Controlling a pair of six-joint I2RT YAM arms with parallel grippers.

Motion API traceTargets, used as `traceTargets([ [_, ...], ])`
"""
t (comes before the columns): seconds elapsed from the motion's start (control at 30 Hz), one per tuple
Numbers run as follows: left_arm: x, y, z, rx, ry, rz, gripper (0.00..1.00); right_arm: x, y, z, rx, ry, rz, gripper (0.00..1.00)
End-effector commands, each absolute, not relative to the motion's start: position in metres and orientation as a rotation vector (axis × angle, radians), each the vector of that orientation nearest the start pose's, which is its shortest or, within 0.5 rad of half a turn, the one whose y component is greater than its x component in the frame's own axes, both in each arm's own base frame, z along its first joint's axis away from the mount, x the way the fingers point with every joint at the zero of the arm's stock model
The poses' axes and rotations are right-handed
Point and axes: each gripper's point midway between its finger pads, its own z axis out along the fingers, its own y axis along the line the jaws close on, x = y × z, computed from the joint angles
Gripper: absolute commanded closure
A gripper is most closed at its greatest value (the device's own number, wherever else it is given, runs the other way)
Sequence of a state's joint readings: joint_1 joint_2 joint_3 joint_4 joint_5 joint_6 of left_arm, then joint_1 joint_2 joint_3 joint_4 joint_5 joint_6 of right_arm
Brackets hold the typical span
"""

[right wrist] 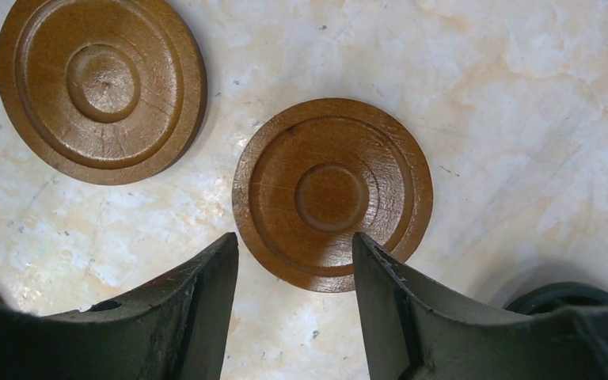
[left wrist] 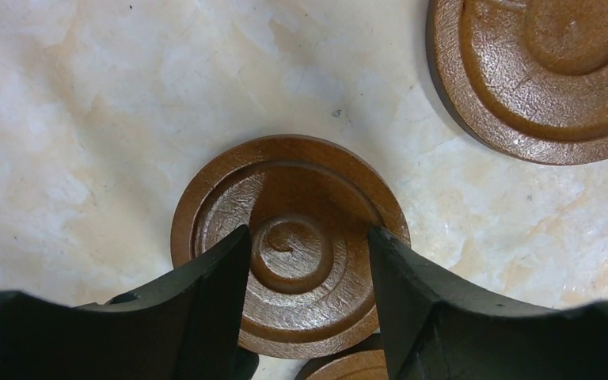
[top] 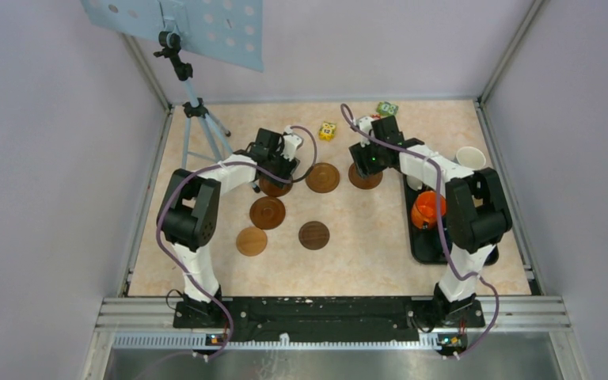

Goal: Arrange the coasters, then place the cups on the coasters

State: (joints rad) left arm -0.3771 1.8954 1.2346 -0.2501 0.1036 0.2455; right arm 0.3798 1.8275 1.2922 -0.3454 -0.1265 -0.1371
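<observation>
Evidently stiff, light and thin, the coaster (left wrist: pixel 293 198) lies flat on the desk (left wrist: pixel 87 119); grip across its rim. The left pincer (left wrist: pixel 309 237) above it is parted and empty; the right pincer (right wrist: pixel 294 241) likewise.

Three coasters (top: pixel 322 177) lie in a far row, three more (top: pixel 313 235) nearer, left of centre. At right, the tray (top: pixel 423 245) holds a mug (top: pixel 427 210); another cup (top: pixel 470 158) stands farther back.

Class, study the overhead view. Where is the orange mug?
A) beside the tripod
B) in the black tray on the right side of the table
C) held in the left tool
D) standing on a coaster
B: the orange mug sits inside the black tray on the right, and it is not on any coaster.
</observation>
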Motion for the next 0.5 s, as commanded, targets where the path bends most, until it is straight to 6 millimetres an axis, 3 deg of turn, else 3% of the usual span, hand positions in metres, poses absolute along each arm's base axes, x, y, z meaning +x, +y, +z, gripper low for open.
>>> traceTargets([
  [0.0, 0.417, -0.177, 0.031, 0.823, 2.367, -0.212, 0.38, 0.428, 0.193, 0.092, -0.668, 2.318, 0.279, 0.46],
  [0.2, 0.408, -0.193, 0.018, 0.812, 2.410, -0.347, 0.35, 0.431, 0.186, 0.097, -0.647, 2.308, 0.248, 0.46],
  [0.47, 0.438, -0.187, 0.010, 0.784, 2.411, -0.293, 0.36, 0.433, 0.182, 0.096, -0.641, 2.313, 0.238, 0.46],
])
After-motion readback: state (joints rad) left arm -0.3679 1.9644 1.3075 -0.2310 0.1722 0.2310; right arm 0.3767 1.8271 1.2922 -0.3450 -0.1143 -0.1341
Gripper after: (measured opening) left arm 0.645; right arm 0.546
